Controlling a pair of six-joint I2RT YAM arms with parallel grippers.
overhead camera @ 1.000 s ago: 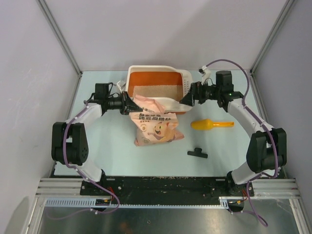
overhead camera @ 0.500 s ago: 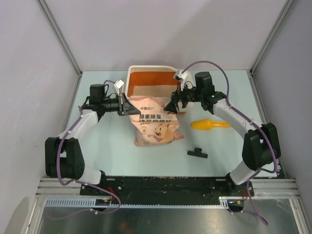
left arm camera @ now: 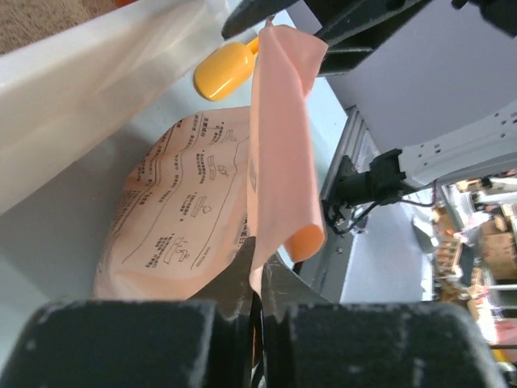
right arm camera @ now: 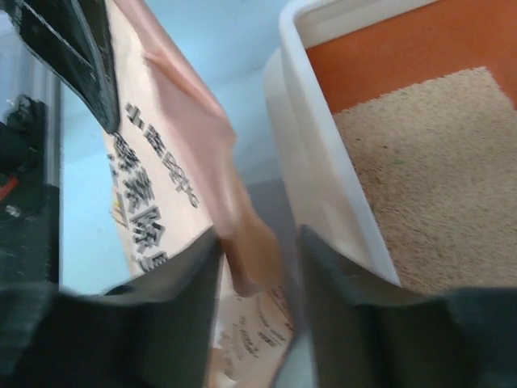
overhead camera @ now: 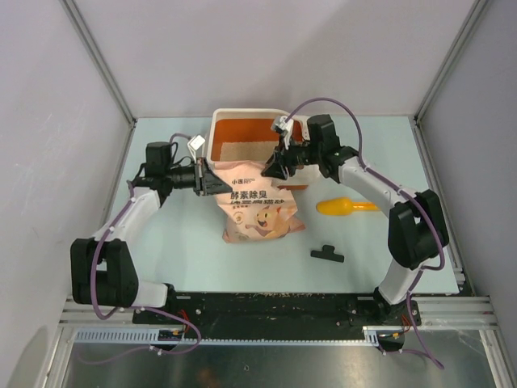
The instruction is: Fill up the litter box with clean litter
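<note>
Watching from the top view: the litter box (overhead camera: 247, 112) sits upper middle of the frame, near the back edge of the worktop (overhead camera: 174, 242). The pink bag (overhead camera: 260, 214) lies just in front of it, with its top edge lifted against the box's near wall. Room-wise, there's bare worktop at lower left. Right of the bag are an orange scoop (overhead camera: 349, 207) and, lower down, a small black clip (overhead camera: 326, 254), both well apart from the bag. Grey walls close in both sides.

Both arms reach in sideways toward the bag's top. The left gripper (overhead camera: 216, 182) comes in roughly level from the left, its jaws pinched together on the bag's top left corner. In the wrist view the pink film is squeezed flat between them. The right gripper (overhead camera: 268, 170) angles down and left from over the box's right side. Its jaws stand apart with the bag's other top corner hanging between them, not squeezed as far as I can see.

The clean litter (overhead camera: 242, 149), pale beige and grainy, covers the part of the box floor I can see, with orange wall above it.
</note>
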